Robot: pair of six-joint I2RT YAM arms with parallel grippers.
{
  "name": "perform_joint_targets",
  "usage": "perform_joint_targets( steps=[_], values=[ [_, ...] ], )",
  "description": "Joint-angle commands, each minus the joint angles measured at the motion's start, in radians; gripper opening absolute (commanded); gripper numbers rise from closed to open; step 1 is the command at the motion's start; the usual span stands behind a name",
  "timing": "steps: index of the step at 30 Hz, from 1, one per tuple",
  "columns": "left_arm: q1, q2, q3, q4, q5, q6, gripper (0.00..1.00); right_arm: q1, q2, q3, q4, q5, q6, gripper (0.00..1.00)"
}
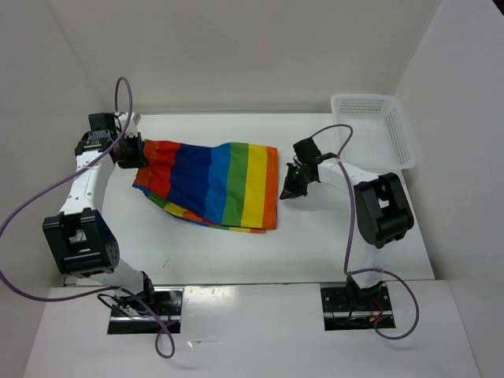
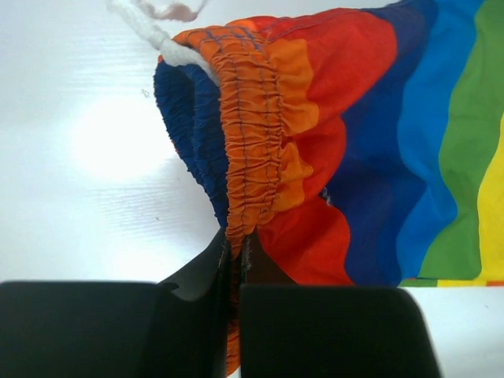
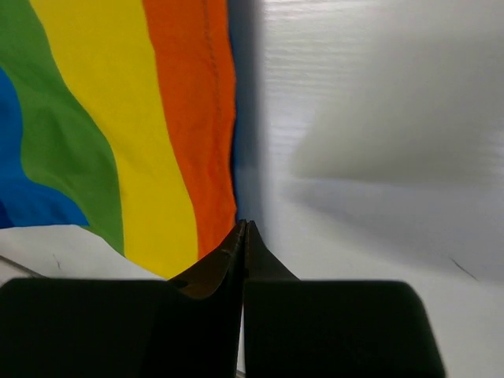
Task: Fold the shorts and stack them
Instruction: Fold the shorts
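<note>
At the left side of the table [image 1: 197, 253], toward its far edge, the left gripper [image 2: 236, 240] has its fingers clamped on the gathered waistband of the shorts [image 1: 213, 185]. The left wrist view shows the orange elastic pinched between the 2 black pads, with a white drawstring [image 2: 161, 35] trailing beyond it. From there the shorts spread rightward across the middle of the table as 1 rumpled sheet, running blue, green, yellow and then orange. The waist end is lifted a little, and a second layer of stripes peeks out along the near side.

Just past the orange hem, the right gripper [image 3: 244, 228] sits low at the cloth's right edge with its fingers pressed together. They hold none of the hem. A white mesh basket [image 1: 378, 126] stands at the far right corner of the table, well apart from the shorts.

The task looks to be partway through. The shorts are laid out lengthwise and gripped at 1 end, and already folded in half, with 1 leg stacked on the other. What seems left is to bring 1 end over the other, flatten the cloth, and set the folded shorts in place.
</note>
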Motion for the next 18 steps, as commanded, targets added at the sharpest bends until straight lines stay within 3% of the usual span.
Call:
perform_joint_targets(
  steps=[1, 13, 18],
  values=[
    [-0.008, -0.018, 0.04, -0.051, 0.048, 0.003, 0.0, 0.04, 0.079, 0.062, 0.079, -0.035, -0.001, 0.0],
    [-0.058, 0.002, 0.13, -0.107, 0.006, 0.003, 0.0, 0.04, 0.198, 0.181, 0.062, 0.049, 0.013, 0.0],
    [-0.058, 0.021, 0.149, -0.13, -0.008, 0.003, 0.0, 0.04, 0.172, 0.267, 0.041, 0.004, 0.002, 0.0]
  ],
)
